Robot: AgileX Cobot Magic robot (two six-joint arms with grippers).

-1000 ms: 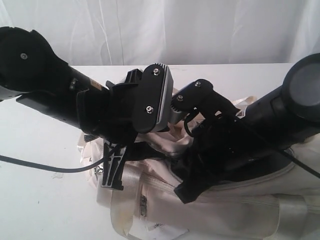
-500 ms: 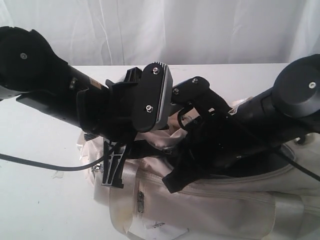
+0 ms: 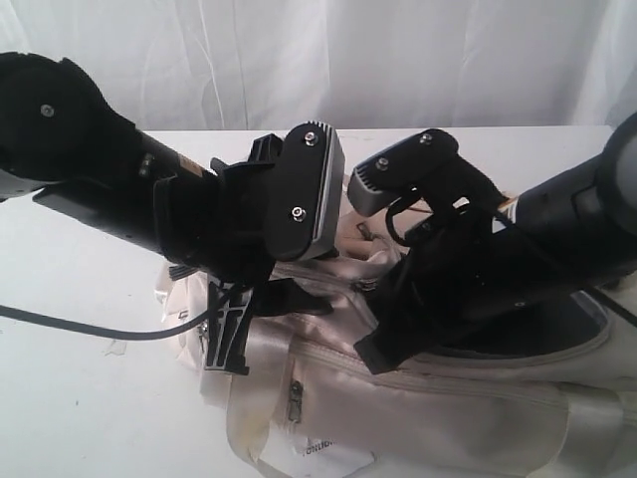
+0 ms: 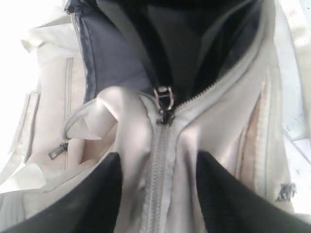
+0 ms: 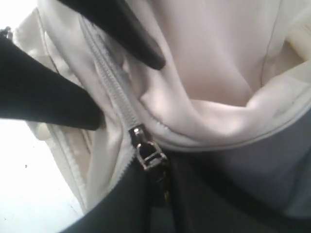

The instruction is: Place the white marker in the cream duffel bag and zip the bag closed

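Exterior view: the cream duffel bag lies on the white desk, filling the lower middle and lower right of the frame. The left pincer comes down on the bag's end at centre left. The right pincer points down at the bag's top, just right of centre.

In the left wrist view the left fingers stand wide apart and clamp a raised fold of cream fabric that carries the closed stretch of zip. The zip pull sits at the end of that stretch. Beyond it the bag gapes, showing dark grey lining.

In the right wrist view the pull runs into the right pincer's dark tips. They look pinched shut on it, though they blur into the lining.

A white label shows on the bag's side at the bottom edge of the exterior frame.
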